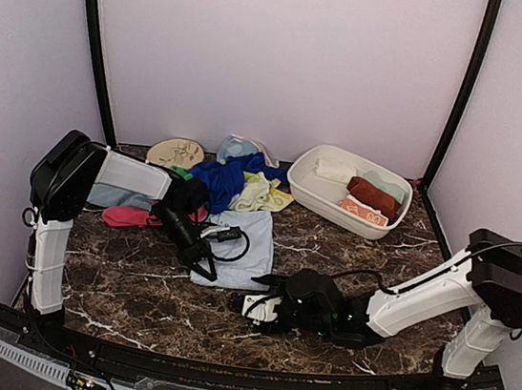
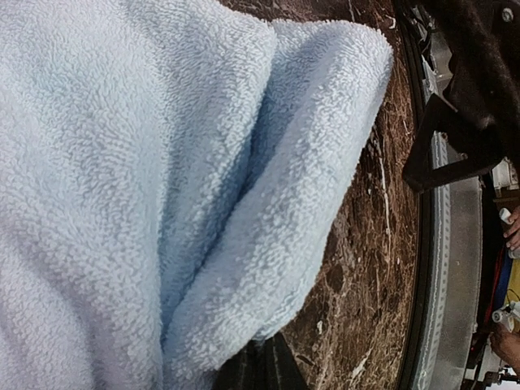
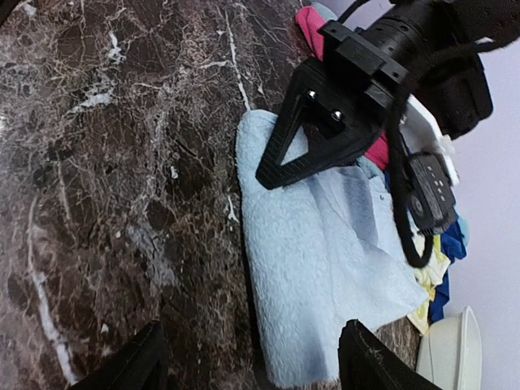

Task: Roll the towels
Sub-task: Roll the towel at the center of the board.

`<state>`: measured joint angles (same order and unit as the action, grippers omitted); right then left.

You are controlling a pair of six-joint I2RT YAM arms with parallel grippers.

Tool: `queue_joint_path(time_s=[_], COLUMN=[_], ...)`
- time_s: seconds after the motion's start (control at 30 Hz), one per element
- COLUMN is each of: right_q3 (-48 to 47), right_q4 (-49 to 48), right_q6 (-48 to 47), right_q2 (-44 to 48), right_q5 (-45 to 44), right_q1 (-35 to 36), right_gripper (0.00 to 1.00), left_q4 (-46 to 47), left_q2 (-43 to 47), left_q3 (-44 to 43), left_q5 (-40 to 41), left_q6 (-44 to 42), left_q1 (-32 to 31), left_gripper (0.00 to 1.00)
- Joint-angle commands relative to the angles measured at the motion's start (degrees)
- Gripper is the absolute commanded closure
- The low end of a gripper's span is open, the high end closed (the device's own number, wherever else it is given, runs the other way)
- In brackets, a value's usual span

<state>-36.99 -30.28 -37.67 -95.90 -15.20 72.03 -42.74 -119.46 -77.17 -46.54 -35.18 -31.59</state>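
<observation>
A light blue towel (image 1: 240, 240) lies flat on the dark marble table, in front of a heap of towels (image 1: 239, 181). My left gripper (image 1: 205, 265) is at the towel's near left corner. In the left wrist view its jaws (image 2: 262, 353) are closed together on the towel's folded edge (image 2: 268, 203), which is lifted into a fold. My right gripper (image 1: 262, 291) is open and empty just off the towel's near right edge. In the right wrist view (image 3: 252, 329) the towel (image 3: 325, 268) lies between and ahead of the spread fingers (image 3: 366, 357), with the left gripper (image 3: 317, 138) beyond.
A white basin (image 1: 311, 194) at the back right holds several rolled towels. The heap has blue, yellow-green and pink towels. A round tan mat (image 1: 175, 152) lies at the back left. Black cables (image 1: 231, 239) trail over the towel.
</observation>
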Motion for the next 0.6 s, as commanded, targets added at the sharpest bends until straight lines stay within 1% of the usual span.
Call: queue_joint_path(time_s=[0.0,0.07,0.13,0.2,0.23,0.3,0.4,0.47,0.57], right_q3=[-6.64,-8.77,-10.97,-12.39,-12.86,-14.03,-16.40,-17.59,-19.63], right_q4=[-7.56,-8.41,-8.07,-7.19,-6.64,-4.47,1.07,5.06,9.20], right_q6=[-11.15,-12.27,-11.52,-10.13,-9.25,-6.77,-1.68,2.20,7.22], right_q2=[-8.23,-11.62,-14.12,-15.71,-16.43,-17.42,-18.53,-18.71,-19.32], right_q5=[1.34,2.19,3.13,4.69,5.33,6.45,9.05,11.60,15.15], right_q1=[-0.04,-0.71,-2.02,-3.37,-4.02,-5.46,-7.70,-8.84,-10.00], right_gripper=[0.30,0.34,0.38,0.45,0.50,0.58,0.66,0.72,0.80], left_q4=[-4.72,-5.25,-5.63,-5.93,-6.05,-6.15,-4.84,-3.39,-0.60], left_q2=[-2.28,-2.52,-2.56,-2.53,-2.53,-2.33,-0.29,2.72,7.13], left_q3=[-0.33,-0.63,-0.85,-0.96,-0.91,-0.87,0.44,2.17,6.09], left_q5=[2.90,3.03,2.99,2.69,2.63,2.51,1.00,-1.21,-3.10], left_q6=[0.14,-0.04,-0.27,-0.58,-0.76,-1.14,-1.45,-1.93,-2.81], left_q1=[0.48,0.64,0.73,0.84,0.92,0.99,1.86,3.10,5.08], left_gripper=[0.93,0.93,0.93,0.91,0.89,0.82,0.73,0.69,0.58])
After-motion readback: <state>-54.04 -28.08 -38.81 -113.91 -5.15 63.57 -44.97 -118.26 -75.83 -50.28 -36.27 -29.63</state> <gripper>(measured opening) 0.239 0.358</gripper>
